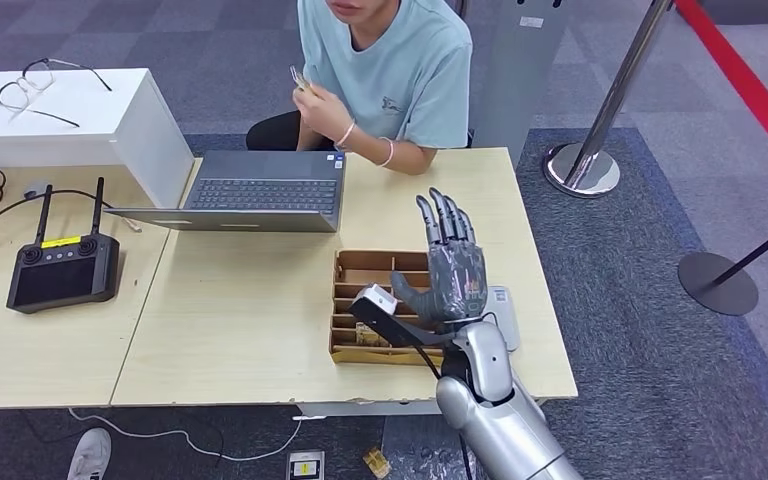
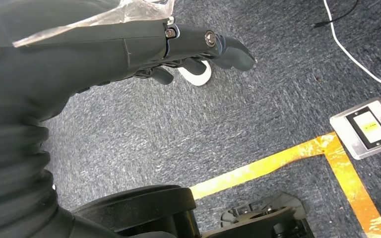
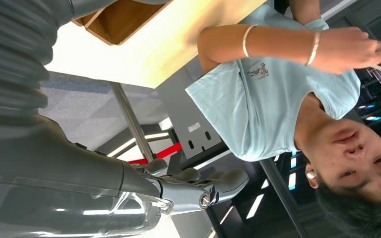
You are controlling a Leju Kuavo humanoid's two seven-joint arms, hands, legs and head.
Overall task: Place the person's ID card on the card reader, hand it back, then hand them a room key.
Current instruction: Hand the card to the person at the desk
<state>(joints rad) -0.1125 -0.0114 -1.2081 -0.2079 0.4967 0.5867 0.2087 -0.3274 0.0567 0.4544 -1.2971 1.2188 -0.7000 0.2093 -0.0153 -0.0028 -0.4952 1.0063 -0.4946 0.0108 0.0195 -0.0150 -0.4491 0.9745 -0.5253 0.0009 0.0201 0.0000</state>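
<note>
Where dividers split it, wooden tray (image 1: 360, 262) holds cards (image 1: 365, 339).

No legible text anywhere, small dark print on the person's light blue shirt (image 1: 388, 102) too blurred to read, yellow label on the black controller (image 1: 61, 242) unreadable

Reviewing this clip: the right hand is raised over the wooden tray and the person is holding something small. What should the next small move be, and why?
Probably ease the right hand forward toward the person's hand to receive the card. The right hand is open, fingers spread, above the wooden tray, holding nothing. The person holds a small thin item near the chest, apart from the robot; whether it is the ID card is unclear.
</note>
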